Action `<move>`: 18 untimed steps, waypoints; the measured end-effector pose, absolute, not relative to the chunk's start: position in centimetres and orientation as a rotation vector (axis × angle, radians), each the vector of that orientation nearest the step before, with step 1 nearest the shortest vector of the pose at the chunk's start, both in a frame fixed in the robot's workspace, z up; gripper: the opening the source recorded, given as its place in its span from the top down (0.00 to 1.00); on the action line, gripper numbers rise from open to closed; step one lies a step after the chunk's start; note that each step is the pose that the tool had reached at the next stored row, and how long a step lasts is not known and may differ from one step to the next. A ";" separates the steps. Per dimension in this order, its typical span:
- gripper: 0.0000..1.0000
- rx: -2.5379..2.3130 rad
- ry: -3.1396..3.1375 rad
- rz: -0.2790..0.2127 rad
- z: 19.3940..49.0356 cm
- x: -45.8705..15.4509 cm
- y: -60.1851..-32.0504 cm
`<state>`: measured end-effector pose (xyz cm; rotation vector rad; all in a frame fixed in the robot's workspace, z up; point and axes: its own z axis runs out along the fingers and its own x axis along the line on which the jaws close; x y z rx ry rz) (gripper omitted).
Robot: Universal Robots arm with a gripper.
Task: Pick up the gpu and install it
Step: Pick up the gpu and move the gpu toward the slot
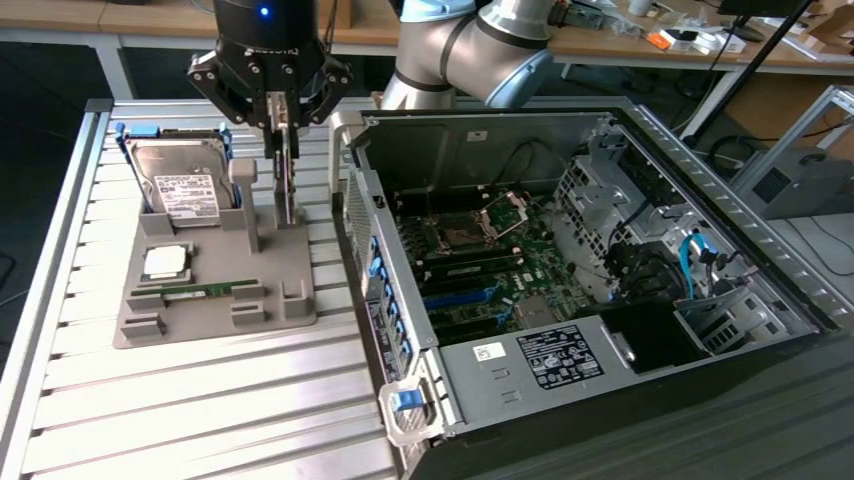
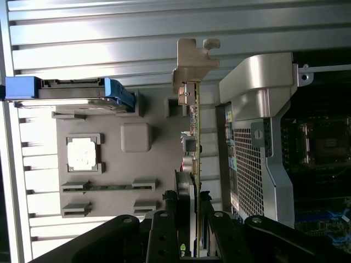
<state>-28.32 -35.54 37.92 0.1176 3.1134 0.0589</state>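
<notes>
The gpu (image 1: pixel 284 185) is seen upper left in the exterior view, stood on edge, with its lower end at the grey holder (image 1: pixel 214 305) on the slatted table (image 1: pixel 200 400). The jaws are clamped on the card's upper part, 1 finger (image 2: pixel 164 230) on each face. Whether the card is clear of the holder cannot be told. In the wrist view the gpu (image 2: pixel 196 159) is seen edge-on, with its silver bracket (image 2: pixel 193 61) at the far end.

Just beside the card, to the exterior view's left, an upright post (image 1: pixel 244 190) of the holder is found. Further left, a hard drive (image 1: pixel 180 190) is propped upright. Lower left of it, a processor chip (image 1: pixel 164 262) and a green RAM stick (image 1: pixel 207 290) are laid in the holder.

To the exterior view's right, the open computer case (image 1: pixel 534 365) is laid on its side. Its perforated rear wall (image 2: pixel 247 181) stands between the card and the motherboard (image 1: pixel 487 250).
</notes>
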 end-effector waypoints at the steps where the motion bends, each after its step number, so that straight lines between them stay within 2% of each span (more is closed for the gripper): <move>1: 0.73 0.118 3.113 0.059 37.9 -28.3 -35.5; 18: 0.73 0.118 3.113 0.059 38.2 -28.3 -35.5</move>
